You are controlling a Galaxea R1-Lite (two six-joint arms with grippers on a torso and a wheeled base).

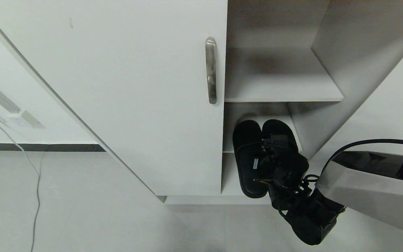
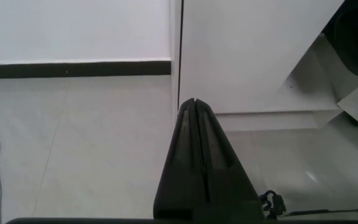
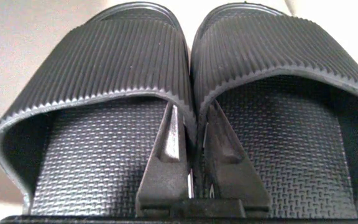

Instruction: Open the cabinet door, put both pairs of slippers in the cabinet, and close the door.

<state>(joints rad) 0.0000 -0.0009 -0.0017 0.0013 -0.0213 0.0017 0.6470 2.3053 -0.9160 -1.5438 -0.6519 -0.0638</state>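
White cabinet (image 1: 355, 52) stands with its right side open and its left door (image 1: 124, 87) closed. Inside, a bare shelf (image 1: 275, 80) sits above the lower compartment. Black slippers (image 1: 254, 157), one pair side by side, are held at the opening of that lower compartment with toes pointing inward. The right gripper (image 3: 194, 124) has one finger inside each slipper, pinching their adjoining inner walls together. The left gripper (image 2: 194, 109) hangs over the floor (image 2: 92, 143) near the cabinet's base, jaws pressed together. A metal handle (image 1: 211, 70) is on the closed door's edge.
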